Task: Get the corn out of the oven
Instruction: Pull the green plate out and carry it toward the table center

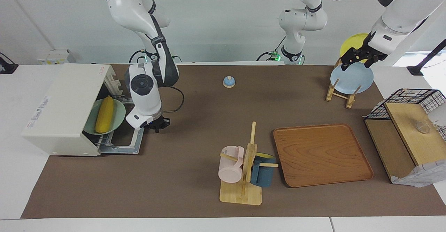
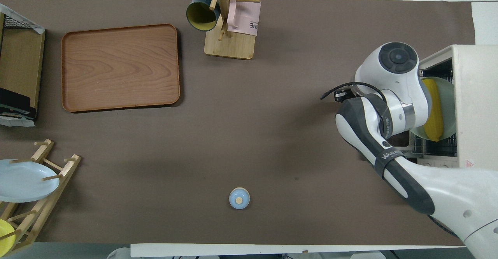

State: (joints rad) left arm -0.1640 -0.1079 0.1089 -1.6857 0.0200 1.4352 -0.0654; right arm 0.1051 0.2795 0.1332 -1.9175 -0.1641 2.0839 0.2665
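Note:
The cream-white oven stands at the right arm's end of the table, its door folded down open. The yellow corn lies on a pale green plate on the rack, half out of the oven mouth. My right gripper hangs at the open door's outer edge, beside the plate and apart from the corn. In the overhead view the right arm covers part of the corn and the oven. My left gripper waits, open and empty, over the plate rack.
A blue bell sits mid-table near the robots. A wooden tray and a mug tree with a pink and a blue mug stand farther out. A black wire basket on a wooden shelf is at the left arm's end.

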